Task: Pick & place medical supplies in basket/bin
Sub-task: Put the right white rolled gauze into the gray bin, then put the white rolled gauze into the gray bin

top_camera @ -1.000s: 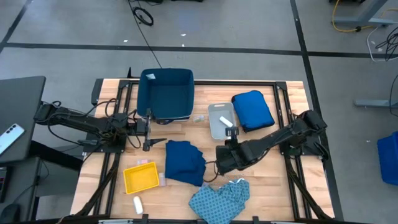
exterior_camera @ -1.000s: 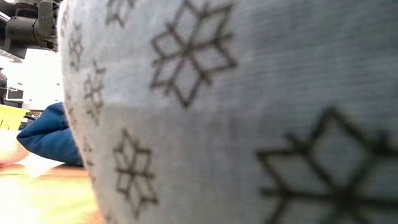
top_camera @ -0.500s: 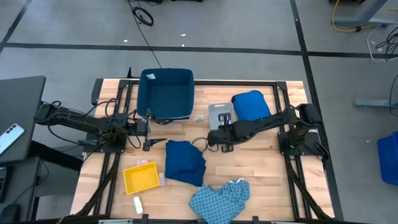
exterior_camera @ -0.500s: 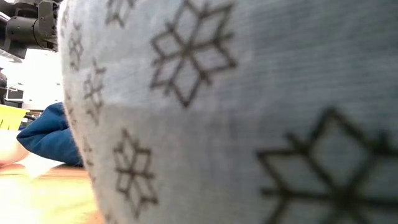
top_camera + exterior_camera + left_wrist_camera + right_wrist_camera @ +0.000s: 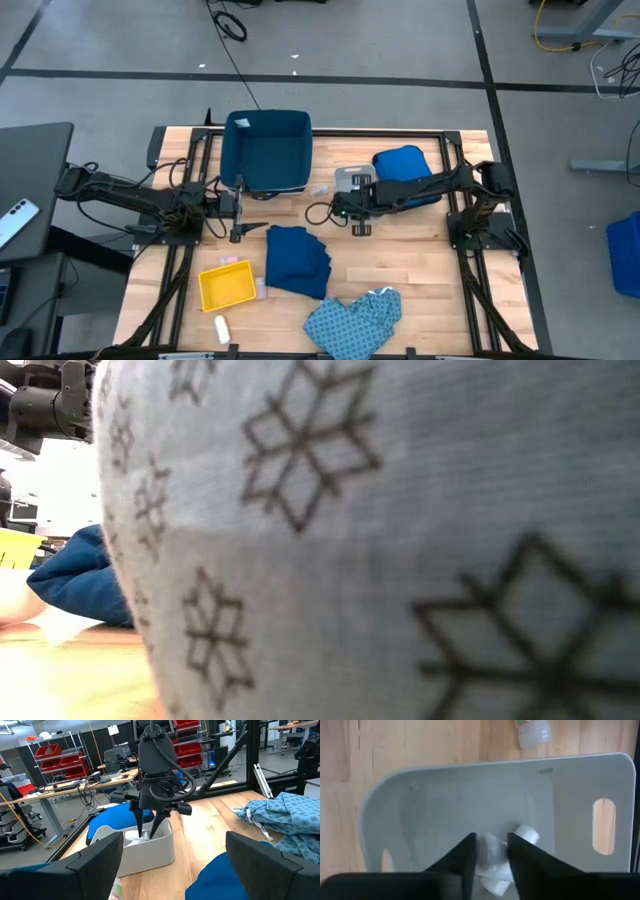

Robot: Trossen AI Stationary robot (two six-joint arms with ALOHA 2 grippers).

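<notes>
**Table surface – contents**

Wooden slatted table [image 5: 420, 250] inside a black frame.
- Far edge, left of centre: large square navy bin [image 5: 267, 150].
- Just right of the bin: small clear item [image 5: 319, 189], then the grey tray [image 5: 350, 180], then a royal-blue puffy bundle [image 5: 405, 170].
- Centre: folded dark navy garment [image 5: 297, 260].
- Near edge, right of centre: crumpled light blue patterned garment [image 5: 355, 318].
- Near left: yellow tray [image 5: 227, 286], a white packet [image 5: 222, 328] just in front of it.

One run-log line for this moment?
right gripper: over grey tray, jaws around white packet | left gripper: open, idle by navy bin
</notes>
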